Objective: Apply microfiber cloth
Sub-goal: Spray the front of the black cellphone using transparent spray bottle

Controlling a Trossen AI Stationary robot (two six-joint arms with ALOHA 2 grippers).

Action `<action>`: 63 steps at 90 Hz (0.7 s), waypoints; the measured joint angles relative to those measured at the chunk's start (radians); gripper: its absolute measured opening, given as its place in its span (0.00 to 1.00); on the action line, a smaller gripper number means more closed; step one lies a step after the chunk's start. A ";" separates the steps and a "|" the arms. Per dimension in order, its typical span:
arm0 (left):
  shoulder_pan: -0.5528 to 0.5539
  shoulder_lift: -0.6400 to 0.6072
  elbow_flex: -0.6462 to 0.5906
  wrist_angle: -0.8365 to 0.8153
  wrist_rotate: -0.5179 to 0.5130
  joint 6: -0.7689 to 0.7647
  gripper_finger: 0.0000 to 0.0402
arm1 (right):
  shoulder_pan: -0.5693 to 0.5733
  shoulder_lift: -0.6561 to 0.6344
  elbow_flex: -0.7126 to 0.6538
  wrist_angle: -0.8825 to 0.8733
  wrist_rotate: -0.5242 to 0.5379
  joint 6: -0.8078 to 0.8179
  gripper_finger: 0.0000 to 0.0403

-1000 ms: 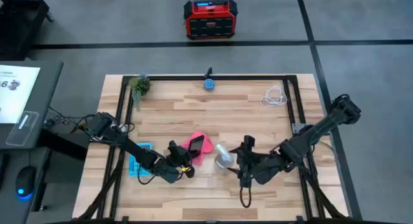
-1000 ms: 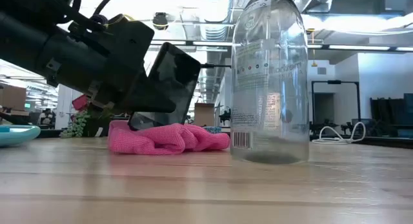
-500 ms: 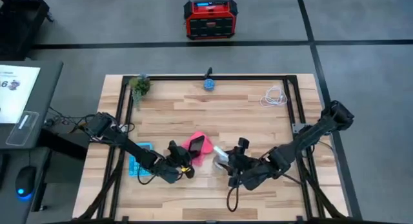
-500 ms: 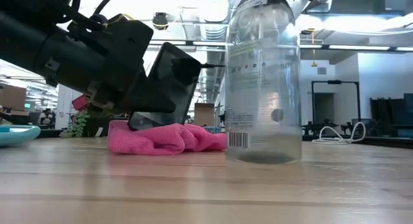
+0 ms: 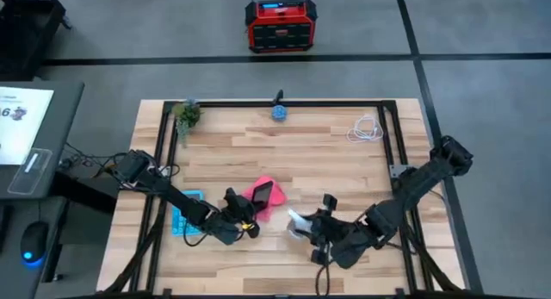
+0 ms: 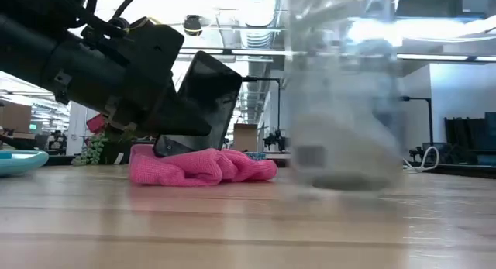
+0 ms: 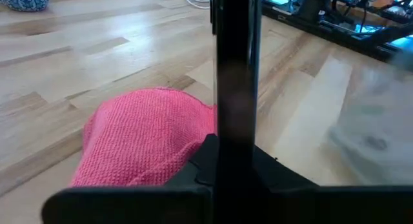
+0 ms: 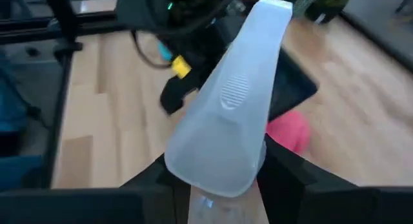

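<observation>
Far left edge of the wooden tabletop [image 5: 258, 148]: light blue tray [image 5: 183, 212] lying flat, partly under the left arm. Small potted plant [image 5: 187, 114] in the far left corner.

Left gripper [image 5: 251, 214] sits low near the front-left of centre, jaws clamped on a black phone [image 5: 263, 193]. In the low view the phone [image 6: 203, 98] is tilted, its lower edge down on the pink cloth [image 6: 201, 165]. Left wrist view shows the phone [image 7: 235, 82] edge-on between the jaws, with the cloth [image 7: 145, 137] right behind it.

Pink cloth [image 5: 256, 196] lies bunched on the tabletop, about centre and a bit toward the front, under and around the phone, touching it.

Just right of the cloth: clear spray bottle [image 5: 300, 223], gripped by the right gripper [image 5: 310, 233], jaws closed on its neck. Low view has the bottle [image 6: 345, 137] motion-blurred, close to the tabletop; contact unclear. Right wrist view looks along the bottle's white nozzle head [image 8: 235, 98] toward the cloth [image 8: 288, 132] and the left arm.

Far edge, centre: small blue round object [image 5: 280, 112]. Far right corner: coiled white cable [image 5: 368, 128]. On the floor beyond the tabletop, a red and black box [image 5: 280, 25].
</observation>
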 joint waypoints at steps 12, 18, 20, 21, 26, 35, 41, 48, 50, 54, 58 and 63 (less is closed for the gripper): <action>0.000 0.000 0.000 0.000 0.000 0.000 0.02 | 0.045 0.000 0.000 -0.015 0.025 0.073 0.29; 0.000 0.000 0.000 0.000 0.000 0.000 0.02 | 0.060 0.002 0.000 -0.014 0.050 0.090 0.29; 0.000 0.000 0.000 0.000 0.000 0.000 0.02 | 0.063 0.002 0.000 -0.014 0.057 0.091 0.29; 0.000 0.000 0.000 0.000 0.000 0.000 0.02 | 0.063 0.002 0.000 -0.014 0.061 0.092 0.29; 0.000 0.000 0.000 0.000 0.000 0.000 0.02 | 0.065 0.002 0.000 -0.013 0.071 0.099 0.33; -0.001 0.000 0.000 0.000 0.000 0.000 0.02 | 0.063 0.002 0.000 -0.011 0.079 0.110 0.45; -0.002 0.000 0.000 0.000 0.000 0.000 0.02 | 0.063 0.002 0.001 -0.005 0.081 0.111 0.53; -0.002 0.000 0.000 0.000 0.000 -0.001 0.02 | 0.063 0.002 0.002 -0.006 0.081 0.111 0.60; -0.002 0.000 0.000 0.000 0.000 -0.002 0.02 | 0.063 0.002 0.002 -0.006 0.081 0.111 0.61; -0.002 0.000 0.000 0.000 0.000 -0.002 0.02 | 0.061 0.002 0.002 -0.007 0.081 0.110 0.63; -0.004 0.000 0.000 0.000 0.000 -0.007 0.02 | 0.060 0.002 0.002 -0.011 0.081 0.109 0.64; -0.007 0.000 0.000 0.000 0.000 -0.009 0.02 | 0.060 0.000 0.002 -0.012 0.081 0.096 0.64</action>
